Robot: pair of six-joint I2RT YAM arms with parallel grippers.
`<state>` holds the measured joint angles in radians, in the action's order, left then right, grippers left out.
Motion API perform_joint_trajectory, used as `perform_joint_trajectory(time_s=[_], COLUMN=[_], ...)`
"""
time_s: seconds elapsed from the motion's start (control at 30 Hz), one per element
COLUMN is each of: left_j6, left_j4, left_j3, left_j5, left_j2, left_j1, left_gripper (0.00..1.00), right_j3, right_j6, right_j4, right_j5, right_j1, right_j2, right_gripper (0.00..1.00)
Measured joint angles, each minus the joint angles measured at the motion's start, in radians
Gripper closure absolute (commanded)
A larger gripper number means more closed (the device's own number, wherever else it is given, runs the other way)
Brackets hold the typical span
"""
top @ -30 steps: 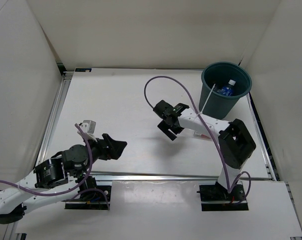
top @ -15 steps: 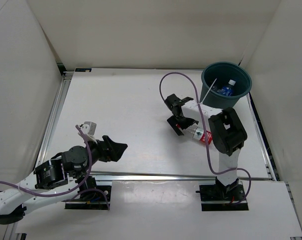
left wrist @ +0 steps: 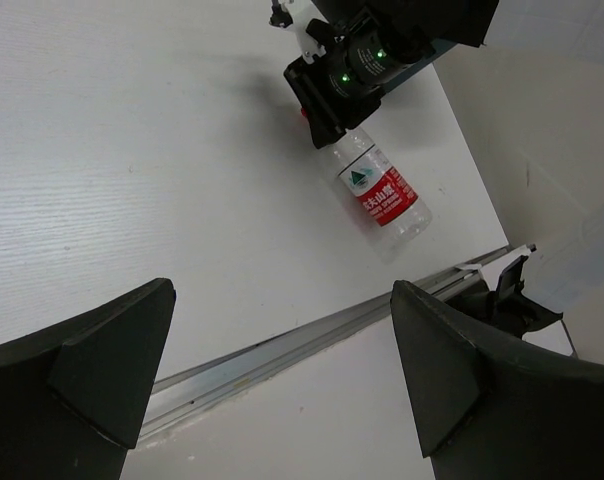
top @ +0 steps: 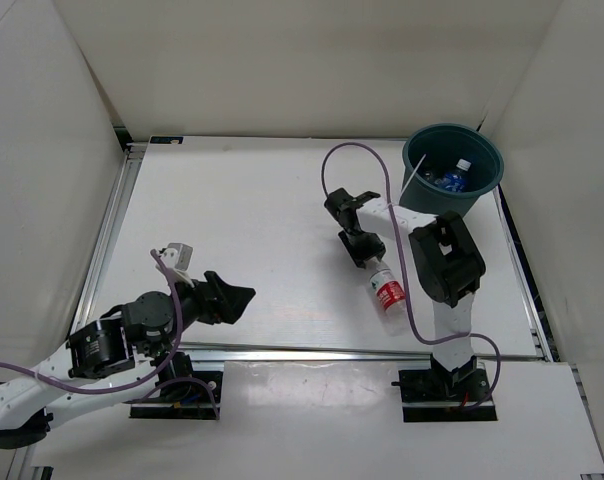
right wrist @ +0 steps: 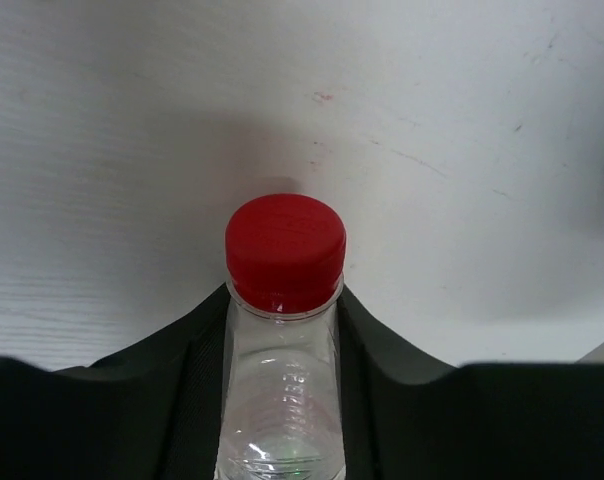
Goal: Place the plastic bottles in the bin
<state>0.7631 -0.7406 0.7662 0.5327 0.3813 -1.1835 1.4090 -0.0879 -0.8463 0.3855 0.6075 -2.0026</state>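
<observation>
A clear plastic bottle [top: 387, 290] with a red label and red cap [right wrist: 285, 250] lies on the white table, right of the middle. My right gripper [top: 360, 245] is shut on its neck just below the cap, one black finger [right wrist: 172, 385] on each side. In the left wrist view the same bottle [left wrist: 382, 190] lies with the right gripper [left wrist: 347, 80] at its cap end. The dark teal bin [top: 474, 203] stands at the far right with a blue-labelled bottle [top: 454, 178] inside. My left gripper [top: 232, 298] hangs open at the near left, holding nothing.
White walls enclose the table on three sides. A metal rail [top: 362, 352] runs along the near edge and another down the left side [top: 110, 235]. A purple cable [top: 337, 165] loops above the right arm.
My right gripper has come down and closed on the neck of the red-capped bottle, which now shows in full. The left arm has stayed still.
</observation>
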Motion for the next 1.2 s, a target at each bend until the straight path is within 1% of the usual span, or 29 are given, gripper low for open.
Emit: perform_joint_trajectory(time_s=[0.07, 0.13, 0.17, 0.2, 0.27, 0.3, 0.33, 0.37, 0.47, 0.5, 0.53, 0.6, 0.7, 0.8, 0.87, 1.03, 1.17, 1.2], left_j6=[0.0, -0.001, -0.001, -0.002, -0.004, -0.005, -0.008, -0.01, -0.02, -0.022, -0.023, -0.027, -0.033, -0.043, -0.053, -0.072, -0.076, -0.076], left_j4=[0.0, 0.0, 0.0, 0.0, 0.001, 0.0, 0.0, 0.0, 0.0, 0.0, 0.001, 0.003, 0.007, 0.008, 0.008, 0.009, 0.015, 0.015], left_j3=[0.005, 0.01, 0.013, 0.016, 0.021, 0.024, 0.028, 0.032, 0.049, 0.055, 0.061, 0.069, 0.075, 0.082, 0.087, 0.105, 0.111, 0.112], left_j5=[0.001, 0.001, 0.002, 0.002, 0.003, 0.004, 0.005, 0.007, 0.014, 0.017, 0.019, 0.024, 0.03, 0.033, 0.032, 0.035, 0.056, 0.063], left_j2=[0.0, 0.0, 0.0, 0.0, 0.0, 0.0, 0.0, 0.002, 0.008, 0.011, 0.017, 0.031, 0.06, 0.1, 0.126, 0.183, 0.208, 0.21], left_j1=[0.0, 0.0, 0.0, 0.0, 0.0, 0.0, 0.0, 0.0, 0.0, 0.0, 0.0, 0.0, 0.0, 0.0, 0.0, 0.0, 0.0, 0.0], left_gripper=[0.0, 0.0, 0.0, 0.0, 0.0, 0.0, 0.0, 0.0, 0.0, 0.0, 0.0, 0.0, 0.0, 0.0, 0.0, 0.0, 0.0, 0.0], right_j3=[0.0, 0.0, 0.003, 0.013, 0.079, 0.137, 0.251, 0.391, 0.719, 0.796, 0.84, 0.856, 0.797, 0.771, 0.784, 0.843, 0.84, 0.831], right_j6=[-0.031, -0.066, -0.084, -0.1, -0.129, -0.138, -0.146, -0.149, -0.143, -0.137, -0.127, -0.104, -0.076, -0.056, -0.038, 0.011, -0.003, -0.013], right_j4=[-0.015, -0.04, -0.054, -0.077, -0.142, -0.178, -0.229, -0.24, -0.23, -0.215, -0.195, -0.146, -0.045, 0.042, 0.1, 0.226, 0.253, 0.262], right_j5=[-0.013, -0.029, -0.03, -0.029, -0.021, -0.019, -0.008, 0.011, 0.069, 0.1, 0.133, 0.198, 0.266, 0.294, 0.289, 0.253, 0.2, 0.185], right_j1=[0.002, 0.006, 0.013, 0.024, 0.058, 0.072, 0.087, 0.103, 0.112, 0.106, 0.095, 0.055, -0.048, -0.167, -0.233, -0.347, -0.438, -0.463], right_j2=[0.001, 0.01, 0.016, 0.026, 0.058, 0.072, 0.077, 0.085, 0.12, 0.147, 0.183, 0.277, 0.402, 0.441, 0.414, 0.261, 0.173, 0.163], right_gripper=[0.8, 0.85, 0.85, 0.86, 0.86, 0.88, 0.9, 0.93, 0.96, 0.96, 0.96, 0.96, 0.96, 0.96, 0.96, 0.96, 0.96, 0.95])
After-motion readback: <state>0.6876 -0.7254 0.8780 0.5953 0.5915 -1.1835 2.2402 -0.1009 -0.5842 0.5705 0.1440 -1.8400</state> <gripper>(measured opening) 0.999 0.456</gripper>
